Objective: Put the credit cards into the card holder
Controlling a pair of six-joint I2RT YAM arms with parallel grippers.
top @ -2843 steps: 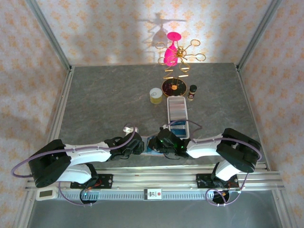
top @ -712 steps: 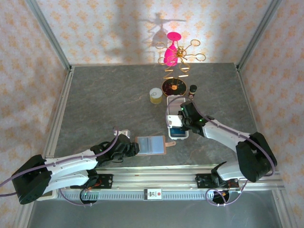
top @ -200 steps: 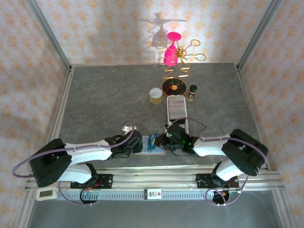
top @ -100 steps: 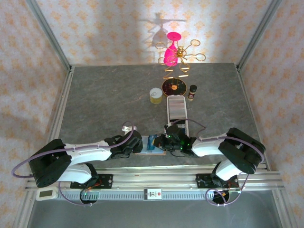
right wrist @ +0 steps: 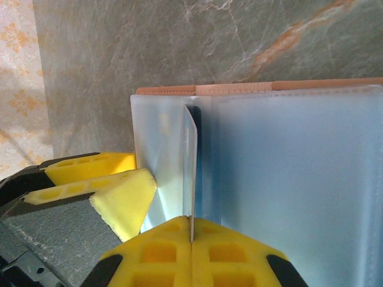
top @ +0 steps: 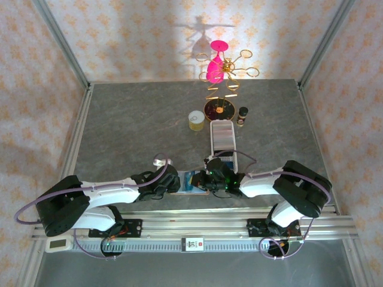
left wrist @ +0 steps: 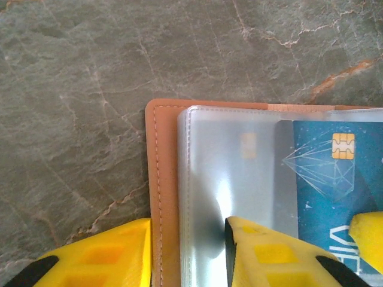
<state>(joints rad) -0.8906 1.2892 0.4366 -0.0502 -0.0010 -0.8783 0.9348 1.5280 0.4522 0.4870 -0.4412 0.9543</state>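
Note:
The tan card holder (left wrist: 159, 179) lies open on the table near the front edge (top: 183, 190), its clear sleeves (left wrist: 233, 161) facing up. My left gripper (left wrist: 188, 248) straddles its left edge, open: one finger is beside the leather and the other rests on the sleeve. My right gripper (right wrist: 191, 222) is shut on a blue credit card (left wrist: 335, 179) with a gold chip. The card's leading end sits at a sleeve's mouth. In the right wrist view this card (right wrist: 191, 167) shows edge-on. Both grippers meet over the holder in the top view, left (top: 174, 182) and right (top: 206, 179).
A long white tray (top: 222, 143) lies just behind the right gripper. Farther back stand a yellow cup (top: 195, 120), a small dark bottle (top: 242, 115) and a gold wire rack (top: 218, 109) carrying a pink glass (top: 214, 67). Metal rails border the table.
The right gripper has edged left with the blue card over the open holder. The left jaws have narrowed slightly at the holder's left edge.

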